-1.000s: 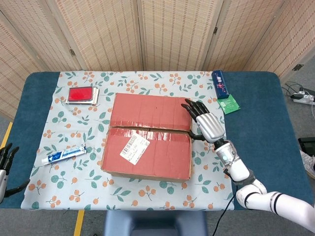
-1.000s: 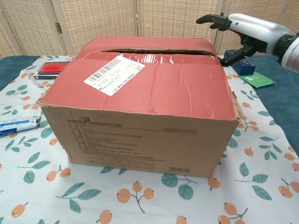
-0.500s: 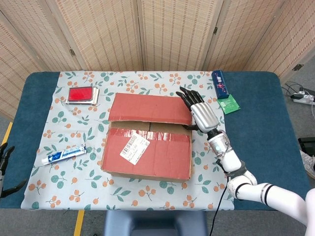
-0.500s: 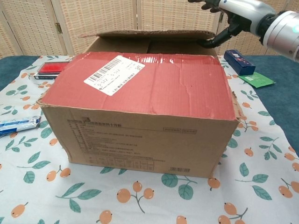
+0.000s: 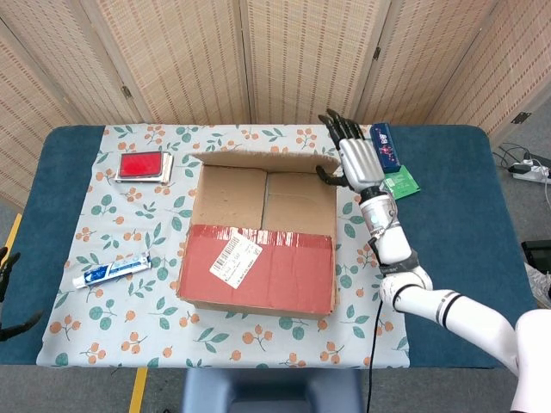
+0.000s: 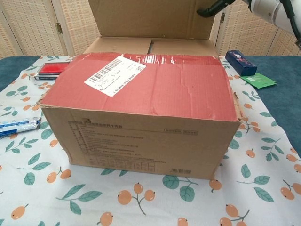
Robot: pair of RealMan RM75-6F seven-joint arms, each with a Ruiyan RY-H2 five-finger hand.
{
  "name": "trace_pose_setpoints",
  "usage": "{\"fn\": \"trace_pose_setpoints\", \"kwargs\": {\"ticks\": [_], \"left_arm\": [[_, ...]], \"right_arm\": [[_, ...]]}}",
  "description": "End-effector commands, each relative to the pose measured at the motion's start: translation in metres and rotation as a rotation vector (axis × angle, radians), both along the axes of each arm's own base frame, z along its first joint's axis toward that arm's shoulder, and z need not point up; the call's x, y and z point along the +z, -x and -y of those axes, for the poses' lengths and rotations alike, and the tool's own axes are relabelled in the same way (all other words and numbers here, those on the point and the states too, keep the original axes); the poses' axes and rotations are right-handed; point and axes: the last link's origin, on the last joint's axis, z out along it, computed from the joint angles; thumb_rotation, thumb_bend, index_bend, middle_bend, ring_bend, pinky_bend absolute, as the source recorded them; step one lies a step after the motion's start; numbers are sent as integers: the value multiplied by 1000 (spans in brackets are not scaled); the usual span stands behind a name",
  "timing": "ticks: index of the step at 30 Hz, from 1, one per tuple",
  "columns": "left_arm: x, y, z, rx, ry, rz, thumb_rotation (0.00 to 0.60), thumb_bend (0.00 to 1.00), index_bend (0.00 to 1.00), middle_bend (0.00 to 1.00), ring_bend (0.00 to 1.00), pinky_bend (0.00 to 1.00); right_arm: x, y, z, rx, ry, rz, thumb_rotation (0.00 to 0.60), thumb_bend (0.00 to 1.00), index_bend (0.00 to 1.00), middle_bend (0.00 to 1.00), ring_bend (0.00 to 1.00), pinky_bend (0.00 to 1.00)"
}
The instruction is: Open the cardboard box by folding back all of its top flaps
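The thumb of the open right hand (image 5: 355, 155) is against the far flap (image 5: 258, 157) of the cardboard box (image 5: 258, 258); push it back slowly toward the table's far edge.

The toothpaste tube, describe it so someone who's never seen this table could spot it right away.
Start at the cardboard box in the middle of the floral cloth. Look to the box's left, toward the near edge: the toothpaste tube lies flat there, slightly slanted. It is long, thin and white and blue, unlike the red case farther back on that side.
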Motion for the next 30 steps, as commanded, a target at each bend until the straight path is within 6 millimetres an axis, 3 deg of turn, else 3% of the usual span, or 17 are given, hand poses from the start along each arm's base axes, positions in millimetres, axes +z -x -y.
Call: {"fn": "trace_pose_setpoints", "kwargs": {"ticks": [1, 9, 17, 21, 30], "left_arm": [[0, 2, -3, 6, 6, 3, 600, 233, 0, 0, 6, 0], [5, 8, -8, 39, -11, 14, 600, 233, 0, 0, 6, 0], [3, 9, -11, 46, -6, 8, 600, 233, 0, 0, 6, 0], [2, 7, -10, 38, -5, 7, 600, 233, 0, 0, 6, 0], [0, 3, -10, 2, -3, 21, 600, 199, 0, 0, 21, 0]], "right_arm": [[2, -7, 26, -76, -9, 47, 600, 394, 0, 0, 0, 0], [3, -1, 58, -205, -12, 85, 600, 393, 0, 0, 0, 0], [0, 6, 59, -198, -26, 92, 600, 394, 0, 0, 0, 0], [3, 4, 36, -123, -96, 102, 600, 394, 0, 0, 4, 0], [26, 14, -58, -105, -377, 284, 600, 393, 0, 0, 59, 6]]}}
